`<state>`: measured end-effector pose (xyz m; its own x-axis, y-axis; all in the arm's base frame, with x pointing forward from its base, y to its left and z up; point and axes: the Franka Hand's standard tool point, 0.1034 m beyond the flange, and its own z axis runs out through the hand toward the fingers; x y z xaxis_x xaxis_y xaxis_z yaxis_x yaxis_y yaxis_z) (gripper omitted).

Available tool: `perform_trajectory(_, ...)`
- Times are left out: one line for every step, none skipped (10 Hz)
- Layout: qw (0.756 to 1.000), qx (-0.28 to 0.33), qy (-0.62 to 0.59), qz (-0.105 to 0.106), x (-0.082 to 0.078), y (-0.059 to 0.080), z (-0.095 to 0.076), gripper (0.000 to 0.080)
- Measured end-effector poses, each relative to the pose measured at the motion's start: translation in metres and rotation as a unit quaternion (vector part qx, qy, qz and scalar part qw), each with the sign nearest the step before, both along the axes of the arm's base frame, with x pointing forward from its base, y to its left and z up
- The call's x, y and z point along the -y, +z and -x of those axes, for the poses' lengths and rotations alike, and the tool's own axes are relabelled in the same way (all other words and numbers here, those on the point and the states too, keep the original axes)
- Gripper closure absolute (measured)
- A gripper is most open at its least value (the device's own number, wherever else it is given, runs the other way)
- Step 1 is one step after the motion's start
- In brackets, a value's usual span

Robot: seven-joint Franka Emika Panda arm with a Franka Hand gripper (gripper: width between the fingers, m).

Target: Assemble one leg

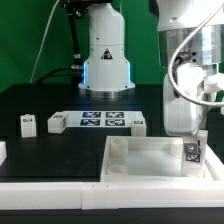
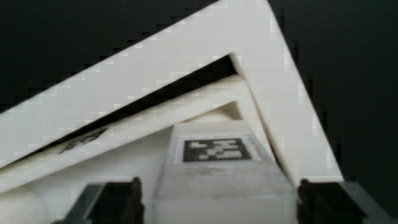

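The small white plastic rectangular leg block with a black-and-white square tag [image 1: 191, 152] stands upright at the corner of the large white square tray-like plastic piece [image 1: 135, 160] on the exterior view's right, directly under the arm. In the wrist view the same tagged leg [image 2: 217, 160] sits between the two dark fingers of the end effector [image 2: 214, 200], with the tray's corner walls beyond it. The fingers flank the leg closely and appear clenched on it — though actual contact of the pads cannot be confirmed.

Progress, as judged: the leg is at the corner, likely at or in its socket; whether it is fully seated cannot be told. Seating it and letting go remain.

Three further white leg blocks [image 1: 28, 124] [image 1: 57, 122] stand untouched on the black surface [image 1: 30, 100], beside the marker board [image 1: 104, 121].
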<state>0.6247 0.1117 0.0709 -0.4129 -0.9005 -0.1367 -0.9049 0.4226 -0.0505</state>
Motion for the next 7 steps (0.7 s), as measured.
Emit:
perform_trajectory(1.000,0.000,0.001,0.000,0.0000,0.0000,0.0000,0.0222)
perform_trajectory(1.000,0.000,0.002,0.000,0.0000,0.0000,0.0000,0.0222)
perform_trajectory(1.000,0.000,0.002,0.000,0.0000,0.0000,0.0000,0.0165)
perform_trajectory(1.000,0.000,0.003,0.000,-0.0001,0.0000,0.0000,0.0154)
perform_trajectory(1.000,0.000,0.003,0.000,-0.0001,0.0000,0.0000,0.0154)
perform_trajectory(1.000,0.000,0.004,0.000,-0.0001,0.0000,0.0000,0.0151)
perform_trajectory(1.000,0.000,0.004,0.000,-0.0001,0.0000,0.0000,0.0151)
